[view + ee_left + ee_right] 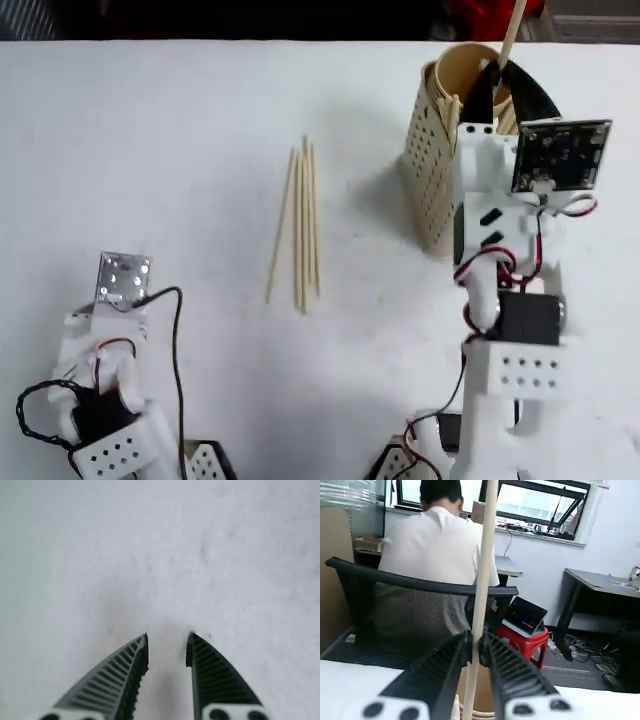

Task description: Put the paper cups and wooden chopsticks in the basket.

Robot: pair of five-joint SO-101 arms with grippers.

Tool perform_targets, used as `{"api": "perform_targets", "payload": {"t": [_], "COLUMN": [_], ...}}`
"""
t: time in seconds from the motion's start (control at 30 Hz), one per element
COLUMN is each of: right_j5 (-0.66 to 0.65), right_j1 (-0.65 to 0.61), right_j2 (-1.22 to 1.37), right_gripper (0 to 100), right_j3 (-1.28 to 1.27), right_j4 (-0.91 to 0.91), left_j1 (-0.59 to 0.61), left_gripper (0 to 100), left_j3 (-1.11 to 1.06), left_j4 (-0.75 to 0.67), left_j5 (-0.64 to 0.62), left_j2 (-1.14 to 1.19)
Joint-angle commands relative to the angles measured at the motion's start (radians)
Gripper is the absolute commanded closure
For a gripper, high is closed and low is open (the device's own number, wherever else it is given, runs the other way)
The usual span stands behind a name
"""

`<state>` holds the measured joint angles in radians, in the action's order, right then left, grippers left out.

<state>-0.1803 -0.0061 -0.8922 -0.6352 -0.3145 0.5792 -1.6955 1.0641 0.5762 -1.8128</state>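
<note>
Wooden chopstick [485, 555] is being clenched upright by the right gripper [476, 642] above the basket [428, 170], where a paper cup [462, 60] is sitting. Loose chopsticks [300, 225] are lying mid-table; the left gripper [167, 640] is being held spread over bare table [150, 540].

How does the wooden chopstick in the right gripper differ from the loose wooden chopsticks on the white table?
The held chopstick stands near upright; the loose chopsticks lie flat on the white table. The held one is pinched in the right gripper over the beige perforated basket; the loose ones are ungripped. One versus a small bunch. Both are slim pale wood.
</note>
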Motion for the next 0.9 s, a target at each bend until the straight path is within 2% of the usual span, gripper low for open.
{"api": "perform_targets", "payload": {"t": [0.0,0.13,0.27,0.37,0.63,0.77,0.87], "right_j5": [-0.011,-0.011,-0.011,-0.011,-0.011,-0.012,-0.012], "right_j1": [0.022,0.022,0.022,0.021,-0.018,-0.156,-0.283], "right_j2": [0.004,0.001,-0.004,-0.005,-0.005,0.007,0.027], "right_gripper": [97.7,95.2,82.7,82.5,84.3,84.4,84.5], "right_j3": [-0.043,-0.078,-0.084,-0.074,0.180,0.364,0.428], "right_j4": [0.099,0.110,0.096,0.036,-0.435,-0.687,-0.800], "left_j1": [0.007,0.007,0.007,0.007,0.007,0.007,0.007], "left_gripper": [86,86,86,86,86,86,86], "left_j3": [0.003,0.003,0.003,0.003,0.003,0.003,0.003], "left_j4": [0.006,0.006,0.006,0.006,0.006,0.006,0.006], "left_j5": [0.005,0.005,0.005,0.005,0.005,0.005,0.005], "left_j2": [-0.007,-0.007,-0.007,-0.007,-0.007,-0.007,-0.007]}}
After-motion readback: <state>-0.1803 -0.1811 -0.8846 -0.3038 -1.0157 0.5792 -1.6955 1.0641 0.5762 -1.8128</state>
